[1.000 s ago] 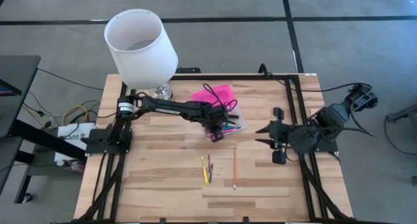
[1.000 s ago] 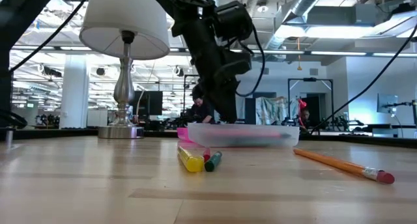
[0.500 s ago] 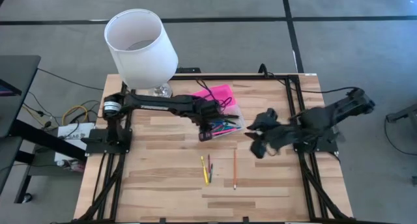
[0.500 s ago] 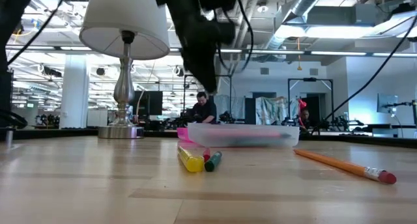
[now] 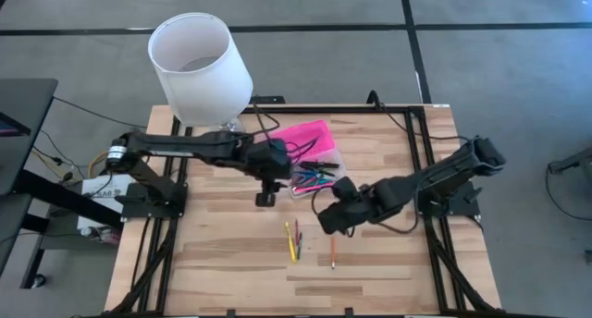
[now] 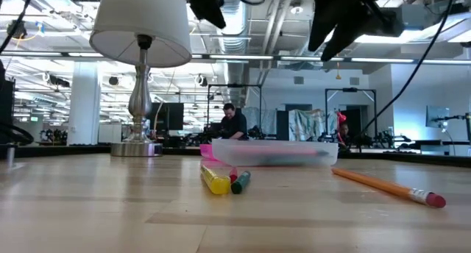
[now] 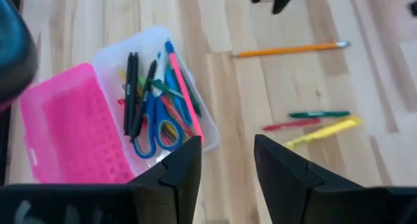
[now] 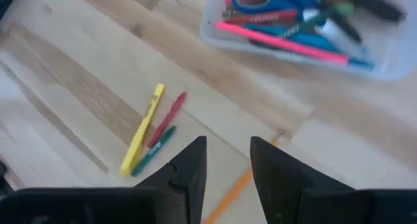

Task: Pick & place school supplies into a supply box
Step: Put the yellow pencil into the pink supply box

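Note:
The supply box stands right of the table's middle, its pink lid (image 5: 305, 136) laid open toward the far edge. Its clear base (image 7: 156, 94) holds several pens and blue-handled scissors (image 7: 155, 129). On the wood nearer the front lie a yellow marker (image 8: 142, 127), a red pen (image 8: 166, 120), a green pen (image 8: 151, 151) and an orange pencil (image 5: 333, 242). My left gripper (image 5: 266, 194) hangs open in the air just left of the box. My right gripper (image 5: 329, 220) is open above the pencil's far end, and its fingers (image 8: 189, 172) have nothing between them.
A white lamp (image 5: 199, 68) stands at the table's far left corner on a metal foot (image 6: 137, 146). Black frame rails (image 5: 421, 161) run along the table's sides. A person (image 6: 234, 124) sits in the room behind. Bare wood lies toward the near edge.
My left gripper has risen from the box and drawn back toward the table's left edge. My right gripper has swung from the right edge toward the table's middle, sinking and rolling over, and now hangs over the pencil. The pens and box have kept still.

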You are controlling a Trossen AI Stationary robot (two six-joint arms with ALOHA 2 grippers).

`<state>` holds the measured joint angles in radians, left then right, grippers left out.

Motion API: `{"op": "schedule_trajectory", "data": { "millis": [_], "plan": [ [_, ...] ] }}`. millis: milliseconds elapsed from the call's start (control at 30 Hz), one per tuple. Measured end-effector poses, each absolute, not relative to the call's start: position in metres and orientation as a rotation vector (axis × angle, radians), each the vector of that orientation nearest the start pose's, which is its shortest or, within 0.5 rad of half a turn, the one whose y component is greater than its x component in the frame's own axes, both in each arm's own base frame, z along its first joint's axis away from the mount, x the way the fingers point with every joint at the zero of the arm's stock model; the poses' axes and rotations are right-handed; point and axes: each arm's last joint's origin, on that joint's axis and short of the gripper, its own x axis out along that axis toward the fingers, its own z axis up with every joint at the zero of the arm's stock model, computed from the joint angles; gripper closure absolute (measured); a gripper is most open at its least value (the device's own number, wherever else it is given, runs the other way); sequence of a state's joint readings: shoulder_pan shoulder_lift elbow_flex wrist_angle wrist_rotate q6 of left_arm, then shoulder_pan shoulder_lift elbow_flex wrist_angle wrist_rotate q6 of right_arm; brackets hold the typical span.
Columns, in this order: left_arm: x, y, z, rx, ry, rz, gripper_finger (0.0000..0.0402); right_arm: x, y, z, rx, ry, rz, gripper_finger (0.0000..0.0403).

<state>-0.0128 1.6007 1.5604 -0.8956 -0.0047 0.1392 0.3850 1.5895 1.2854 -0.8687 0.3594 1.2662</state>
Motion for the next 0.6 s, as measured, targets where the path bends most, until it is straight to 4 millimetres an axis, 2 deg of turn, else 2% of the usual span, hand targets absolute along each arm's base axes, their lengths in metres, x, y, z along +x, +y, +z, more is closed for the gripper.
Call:
{"op": "schedule_trajectory", "data": {
  "millis": [333,600],
  "plan": [
    [0.295,-0.027,0.368,0.169,0.912,-0.119,0.0264,0.307,0.131,0.224,0.940,0.962,-0.806,0.0292],
    [0.269,-0.036,0.389,0.168,0.838,-0.120,0.0264,0.311,0.145,0.202,1.064,1.002,-0.886,0.0292]
  ]
}}
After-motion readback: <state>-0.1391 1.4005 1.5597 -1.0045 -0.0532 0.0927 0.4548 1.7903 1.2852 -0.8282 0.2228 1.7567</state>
